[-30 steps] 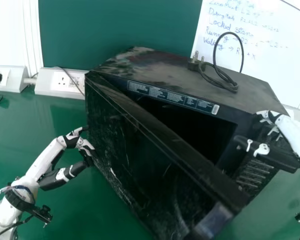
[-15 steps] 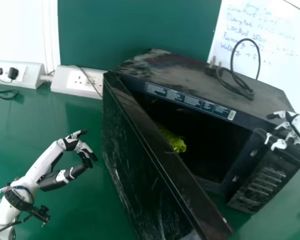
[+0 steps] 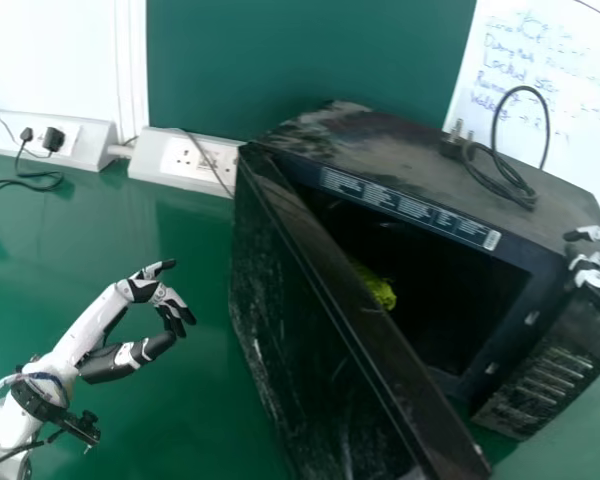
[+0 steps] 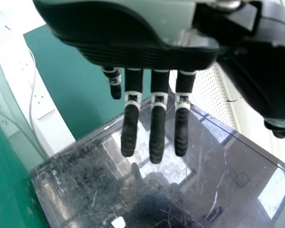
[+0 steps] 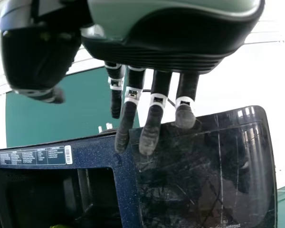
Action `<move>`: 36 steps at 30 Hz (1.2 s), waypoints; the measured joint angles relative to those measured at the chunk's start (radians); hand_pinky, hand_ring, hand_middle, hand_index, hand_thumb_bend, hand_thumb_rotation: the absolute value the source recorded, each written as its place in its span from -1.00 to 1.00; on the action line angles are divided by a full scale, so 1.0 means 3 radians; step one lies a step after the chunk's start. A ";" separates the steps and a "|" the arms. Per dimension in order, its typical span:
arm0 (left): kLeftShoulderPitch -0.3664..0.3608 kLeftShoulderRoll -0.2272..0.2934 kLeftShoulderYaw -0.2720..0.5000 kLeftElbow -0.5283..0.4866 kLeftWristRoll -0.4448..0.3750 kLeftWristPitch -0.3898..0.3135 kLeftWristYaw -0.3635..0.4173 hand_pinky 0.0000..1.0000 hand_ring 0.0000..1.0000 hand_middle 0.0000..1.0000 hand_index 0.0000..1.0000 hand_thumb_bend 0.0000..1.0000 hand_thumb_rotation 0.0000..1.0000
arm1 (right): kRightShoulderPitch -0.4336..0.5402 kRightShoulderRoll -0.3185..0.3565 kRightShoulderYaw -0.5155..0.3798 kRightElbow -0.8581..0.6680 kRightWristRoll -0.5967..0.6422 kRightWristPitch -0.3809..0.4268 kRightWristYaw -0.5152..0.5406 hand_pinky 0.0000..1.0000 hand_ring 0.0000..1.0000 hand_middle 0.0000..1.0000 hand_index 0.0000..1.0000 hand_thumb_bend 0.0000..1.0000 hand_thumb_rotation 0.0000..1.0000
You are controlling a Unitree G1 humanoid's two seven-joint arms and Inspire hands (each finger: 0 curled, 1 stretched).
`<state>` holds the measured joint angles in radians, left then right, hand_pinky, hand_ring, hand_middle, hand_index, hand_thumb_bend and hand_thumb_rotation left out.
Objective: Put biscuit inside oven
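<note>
The black oven (image 3: 430, 145) stands with its door (image 3: 310, 330) swung open, angled out towards the front. Inside the opening lies a yellow-green packet (image 3: 380, 290), partly hidden by the door; its edge (image 5: 59, 226) also appears in the right wrist view. My left hand (image 3: 165, 303) is left of the door, apart from it, fingers loosely bent and empty. In the left wrist view that hand (image 4: 157, 128) is in front of the glossy door. My right hand (image 3: 598, 262) is at the oven's right front corner; in the right wrist view its extended fingers (image 5: 152, 126) hang before the control panel.
A black cable with a plug (image 3: 500, 180) lies on top of the oven. Socket strips (image 3: 195, 158) run along the wall behind the green table (image 3: 90, 240). A whiteboard (image 3: 570, 90) stands at the back right.
The head view has turned left, so the oven appears farther right. A gap has opened between my left hand and the door. The yellow-green packet has come into view inside the oven.
</note>
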<state>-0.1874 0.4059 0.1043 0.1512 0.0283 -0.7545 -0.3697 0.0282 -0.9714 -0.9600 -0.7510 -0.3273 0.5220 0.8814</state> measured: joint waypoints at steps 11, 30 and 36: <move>0.0005 0.0053 0.0000 0.0037 -0.0002 -0.0015 0.0002 -0.44 -0.34 -0.23 -0.04 0.03 -0.89 | 0.0099 0.0285 -0.0329 0.0114 -0.0818 0.0629 -0.0770 0.02 0.09 0.23 0.41 -0.01 -0.05; 0.0004 0.0115 -0.0054 0.0070 -0.0013 -0.0055 0.0043 -0.43 -0.33 -0.22 -0.04 0.03 -0.89 | -0.0408 0.0965 -0.0312 -0.0022 -0.0722 0.0209 -0.2282 -0.28 -0.20 0.02 0.16 0.27 -0.06; -0.0021 0.0126 -0.0061 0.0125 -0.0012 -0.0056 -0.0005 -0.45 -0.32 -0.19 -0.03 0.03 -0.89 | -0.0258 0.0772 -0.0268 0.0159 -0.0876 0.0150 -0.2279 -0.32 -0.27 -0.08 0.12 0.32 -0.02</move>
<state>-0.1938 0.4437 0.0860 0.1886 0.0246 -0.7713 -0.3712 -0.0491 -0.7399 -1.0403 -0.7033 -0.5901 0.5672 0.1977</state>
